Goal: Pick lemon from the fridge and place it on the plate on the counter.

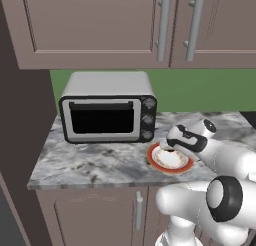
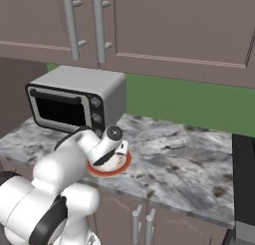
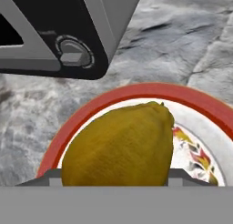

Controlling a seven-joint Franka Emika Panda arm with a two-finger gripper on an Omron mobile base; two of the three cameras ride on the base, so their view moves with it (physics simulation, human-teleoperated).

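Hovering over the round white plate with orange-red rim, gripper clamped on the small dark-yellow lemon; light, firm, roundish, waxy: best gripped across its middle.

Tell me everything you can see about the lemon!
The lemon is a dark yellow-olive fruit with dull, slightly bumpy skin and a small pointed tip at one end. In the hand view it sits between the jaws, close to the camera, right over the plate, whose white middle has a colourful pattern and an orange-red rim. Whether it already rests on the plate cannot be told. The plate lies on the marbled counter, beside the toaster oven.
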